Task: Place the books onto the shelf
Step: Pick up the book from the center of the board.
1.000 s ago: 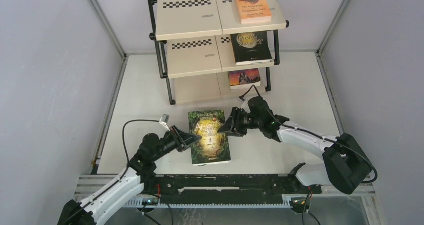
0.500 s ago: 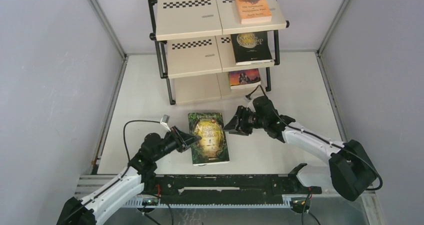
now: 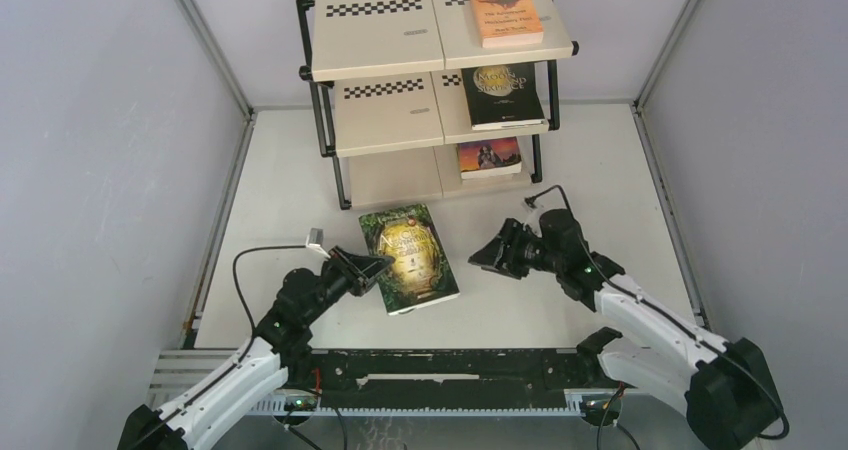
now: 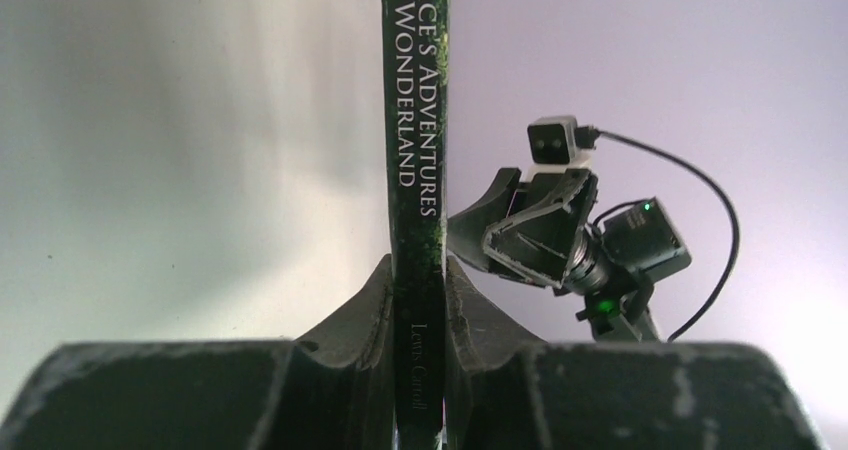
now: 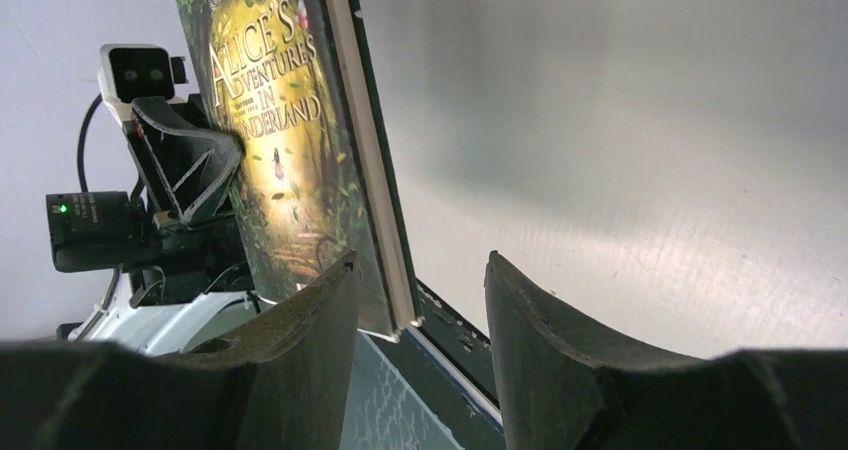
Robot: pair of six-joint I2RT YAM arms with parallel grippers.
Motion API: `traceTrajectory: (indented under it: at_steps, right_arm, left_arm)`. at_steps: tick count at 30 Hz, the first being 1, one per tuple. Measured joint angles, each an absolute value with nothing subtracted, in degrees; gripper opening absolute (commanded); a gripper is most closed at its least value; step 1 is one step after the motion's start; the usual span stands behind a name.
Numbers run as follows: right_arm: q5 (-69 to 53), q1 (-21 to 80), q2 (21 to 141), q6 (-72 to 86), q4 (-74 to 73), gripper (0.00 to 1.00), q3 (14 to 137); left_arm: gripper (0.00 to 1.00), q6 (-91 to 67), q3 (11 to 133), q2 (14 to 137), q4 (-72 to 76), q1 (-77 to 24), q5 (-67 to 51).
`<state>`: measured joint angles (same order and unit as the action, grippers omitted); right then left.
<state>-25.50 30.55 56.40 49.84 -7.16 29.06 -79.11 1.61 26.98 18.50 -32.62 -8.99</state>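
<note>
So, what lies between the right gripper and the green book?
Nothing: in the top view only bare table separates the right gripper from the green book.

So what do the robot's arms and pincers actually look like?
The left arm and right arm have white shells on the long links and black joints. Each trails a thin black cable and carries a small white camera at the wrist, near a green light. The left gripper and right gripper have black wedge-shaped fingers, scuffed grey.

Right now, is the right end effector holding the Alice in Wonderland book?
No, the top view shows the right end effector open and clear of the Alice in Wonderland book, which only the left end effector pinches.
</note>
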Motion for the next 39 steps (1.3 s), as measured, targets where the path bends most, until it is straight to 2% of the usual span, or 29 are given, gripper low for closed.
traceTrajectory:
  at_steps: [4, 12, 25, 39]
  right_arm:
    - [-24.40, 30.09, 49.28, 52.01, -5.37, 0.61, 24.36]
    - [-22.83, 30.06, 38.94, 60.20, -0.03, 0.61, 16.40]
    - [-22.09, 36.05, 39.88, 68.36, 11.27, 0.61, 13.02]
    - [-21.50, 36.97, 44.05, 69.47, 15.97, 0.61, 12.99]
  left_arm:
    - [0.00, -80.97, 1.61, 26.46, 18.74, -32.64, -7.18]
    - [0.00, -84.09, 1.61, 23.57, 19.03, -32.97, -2.70]
    - [0.00, -85.62, 1.61, 24.91, 19.25, -35.92, -0.08]
    - [0.00, -86.50, 1.76, 27.97, 22.57, -37.19, 1.21]
